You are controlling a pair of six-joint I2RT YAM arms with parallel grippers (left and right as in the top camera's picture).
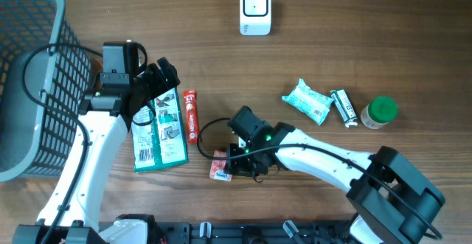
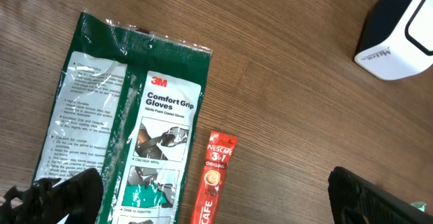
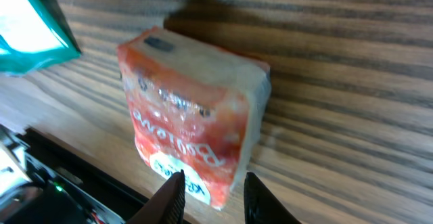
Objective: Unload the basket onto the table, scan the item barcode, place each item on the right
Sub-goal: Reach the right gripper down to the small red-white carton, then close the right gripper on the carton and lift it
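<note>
A red-orange plastic-wrapped packet (image 3: 193, 126) lies on the wooden table near its front edge (image 1: 220, 166). My right gripper (image 3: 212, 183) is part open around the packet's near corner, one finger on each side; from overhead it (image 1: 240, 164) sits just right of the packet. The white barcode scanner (image 1: 255, 9) stands at the back of the table and shows at the top right of the left wrist view (image 2: 399, 38). My left gripper (image 2: 216, 204) hangs wide open above a green 3M gloves pack (image 2: 135, 129) and a red Nescafe stick (image 2: 215, 176), holding nothing.
A grey mesh basket (image 1: 33, 82) fills the left side. At the right lie a green-and-white pouch (image 1: 306, 101), a small tube (image 1: 343, 107) and a green-capped jar (image 1: 380, 113). The gloves pack (image 1: 158, 133) and coffee stick (image 1: 191, 116) lie between the arms.
</note>
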